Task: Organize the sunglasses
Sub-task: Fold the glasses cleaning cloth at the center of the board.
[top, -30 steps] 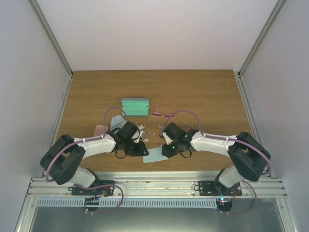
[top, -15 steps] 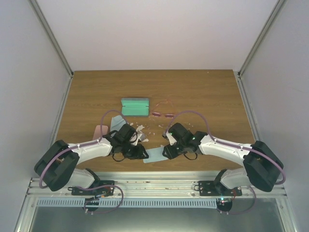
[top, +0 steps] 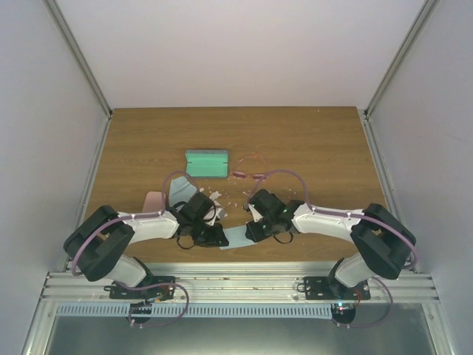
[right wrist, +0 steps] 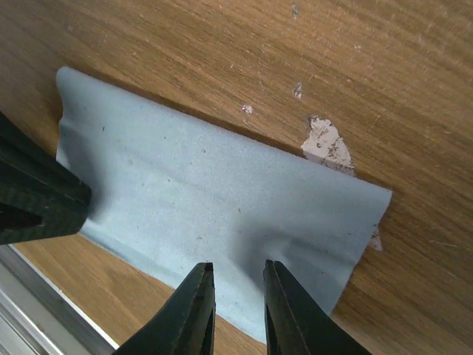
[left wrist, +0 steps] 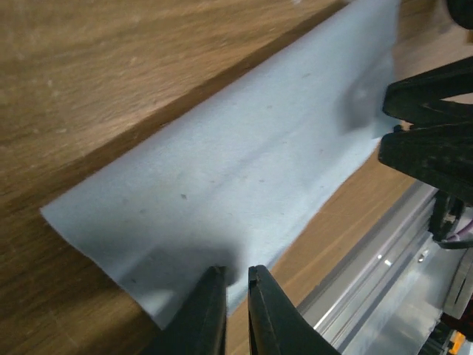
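- The left claw (left wrist: 235,277) is sitting at the near long edge of the light blue cloth (left wrist: 244,170). Its jaws are almost together, with only a sliver of gap. Whether the fabric is actually pinched cannot be told from the wrist view.
- The right claw (right wrist: 235,274) is hovering over the same edge, toward the cloth's other end. Its jaws are narrowly parted and not clenched, and bare fabric is showing between them.
- The step in hand looks like taking the cloth by two points along one edge. Each claw should therefore be biting only the rim of the fabric, not scraping the counter (top: 325,148).
- Both claws should be closing fully before either one rises, then lifting together at the same pace. That way the thin cloth is not slipping out of one side or twisting.
- The cloth is lying close to the counter's front edge, by the metal rail (top: 236,281). Any pull should be going away from that rail, toward mid-counter.
- The pink sunglasses (top: 250,170) are lying farther back, well apart from the cloth and just beside a green rectangular box (top: 205,163). Neither claw is touching them.
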Tool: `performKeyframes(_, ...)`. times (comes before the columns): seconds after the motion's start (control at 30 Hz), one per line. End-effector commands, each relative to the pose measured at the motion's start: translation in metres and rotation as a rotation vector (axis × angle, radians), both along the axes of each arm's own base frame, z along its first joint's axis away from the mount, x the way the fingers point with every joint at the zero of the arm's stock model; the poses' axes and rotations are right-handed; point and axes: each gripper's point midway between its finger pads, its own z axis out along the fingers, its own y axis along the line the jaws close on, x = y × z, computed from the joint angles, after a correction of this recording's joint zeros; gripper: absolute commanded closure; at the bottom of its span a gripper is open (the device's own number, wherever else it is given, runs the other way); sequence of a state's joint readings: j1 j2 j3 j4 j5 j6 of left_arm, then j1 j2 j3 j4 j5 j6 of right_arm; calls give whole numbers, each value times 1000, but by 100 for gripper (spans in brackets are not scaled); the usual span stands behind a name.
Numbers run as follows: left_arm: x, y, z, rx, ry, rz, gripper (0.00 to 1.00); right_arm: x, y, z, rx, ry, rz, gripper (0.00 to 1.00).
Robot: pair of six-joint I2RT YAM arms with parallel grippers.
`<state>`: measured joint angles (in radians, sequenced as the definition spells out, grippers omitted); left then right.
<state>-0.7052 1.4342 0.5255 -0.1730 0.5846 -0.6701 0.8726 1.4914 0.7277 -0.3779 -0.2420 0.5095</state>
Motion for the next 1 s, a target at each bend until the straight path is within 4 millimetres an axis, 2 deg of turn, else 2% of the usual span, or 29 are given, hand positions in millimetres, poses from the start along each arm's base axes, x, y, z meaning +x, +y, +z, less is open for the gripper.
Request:
performKeyframes(0.0,7,-6,-8,34,-10,22,88,0,4,-8,-6,8,-43,81)
performKeyframes(0.1,4,7,-18,107,2,45,89,-8,-10,-17,-54,31,-76,81)
performKeyframes(0.23,-2,25,-26,190,10,72,90,-20,-44,-27,-150,47,-140,81)
performKeyframes(0.3,-4,28,-25,193,9,72,91,-24,-61,-27,-204,45,-179,81)
performKeyframes(0.37,-2,23,-18,166,-3,67,91,-21,-70,-20,-234,19,-205,80)
performKeyframes(0.5,8,7,10,80,-47,63,89,-5,-63,2,-209,-49,-226,76)
performKeyframes(0.57,14,5,22,78,-67,85,81,3,-59,7,-211,-77,-233,70)
performKeyframes(0.63,22,15,25,141,-87,148,69,9,-56,8,-225,-91,-240,63)
performKeyframes(0.77,28,37,23,263,-86,290,60,18,-47,11,-240,-113,-247,50)
performKeyframes(0.87,27,30,25,208,-87,305,61,26,-32,14,-220,-127,-236,52)
performKeyframes(0.97,29,11,32,99,-98,284,72,29,-5,17,-132,-116,-182,66)
